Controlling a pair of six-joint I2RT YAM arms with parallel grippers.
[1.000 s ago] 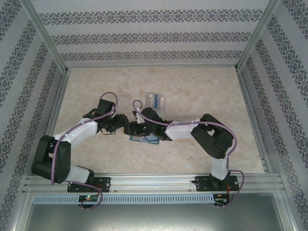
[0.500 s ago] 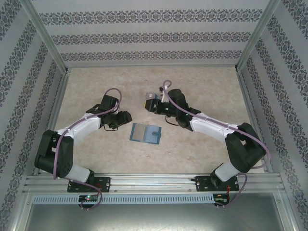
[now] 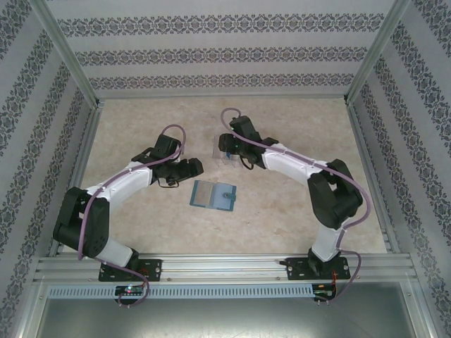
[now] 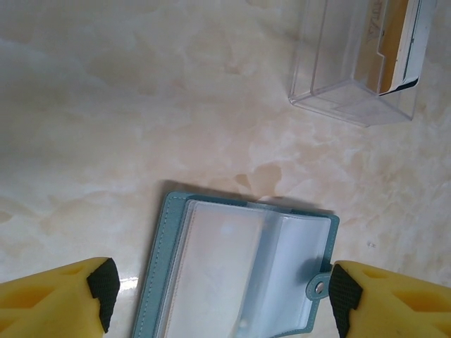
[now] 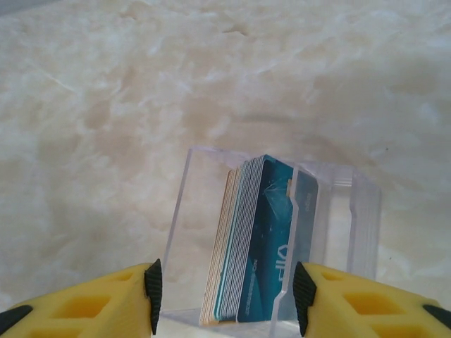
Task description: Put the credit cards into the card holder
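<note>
Your right gripper (image 3: 227, 146) is over the card holder (image 3: 224, 158), which stands near the middle of the table (image 3: 141, 127), a little toward its far edge. In the right wrist view that gripper (image 5: 227, 297) has its fingers (image 5: 106, 303) apart, above the clear holder (image 5: 271, 204); the holder reaches well past the right finger, but you cannot tell whether the pads touch the plastic. The credit cards (image 5: 246, 246) are inside the holder, standing on edge as a tight stack that leans slightly. A blue card (image 5: 275, 239) faces the right side of the stack and tan edges show on its left. Your left gripper (image 3: 192, 169) hangs to the left of the holder and apart from it, just beyond the far left corner of the wallet (image 3: 213, 195). The wallet lies open and flat, closer to the near edge of the table than the holder. From the left wrist view the left gripper (image 4: 225, 292) is spread wide with nothing between its fingers (image 4: 70, 299), and the blue-grey wallet (image 4: 239, 274) lies on the table below them, its clear sleeves up and its snap tab (image 4: 319, 287) by the right finger. Farther off in that view the holder (image 4: 331, 63) shows a tan card standing inside it.
</note>
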